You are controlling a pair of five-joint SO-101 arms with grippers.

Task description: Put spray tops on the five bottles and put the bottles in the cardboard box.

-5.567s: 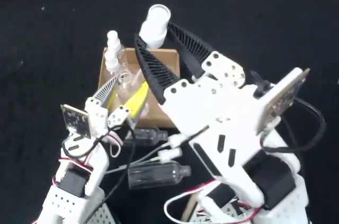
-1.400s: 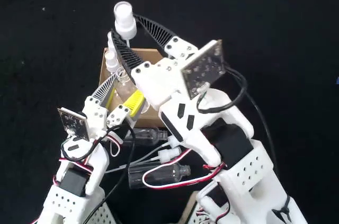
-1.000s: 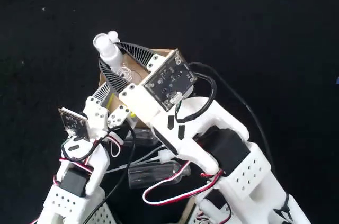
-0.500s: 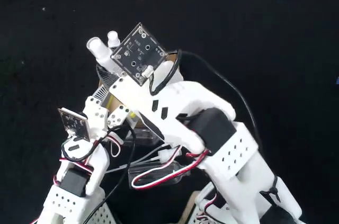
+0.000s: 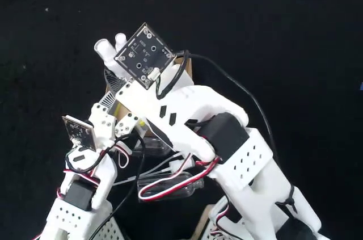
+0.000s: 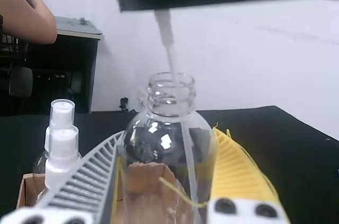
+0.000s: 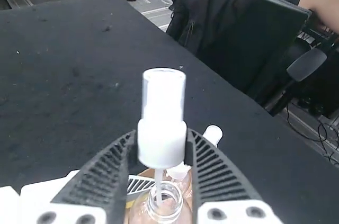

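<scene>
**Black bench, spray tube down the neck, collar yet to seat**

Black cloth covers the bench, and the work sits at the upper left of the high view. The left gripper is clamped round the belly of an open bottle and holds it upright, mouth facing up, at the cardboard box. I cannot tell whether the bottle's base rests inside the box.

The right gripper pinches a spray top by its collar, nozzle end up, directly over that mouth. The dip tube runs down through the neck and on into the bottle. In the left wrist view it leans a little off the bottle's axis. The collar hangs well above the rim, not touching it.

The coming move therefore looks like a straight drop along the bottle's long axis. It would need a small tilt correction so the collar meets the neck square, since a skewed descent could jam on the rim.

Beside the held bottle, a capped bottle stands in the box.
</scene>
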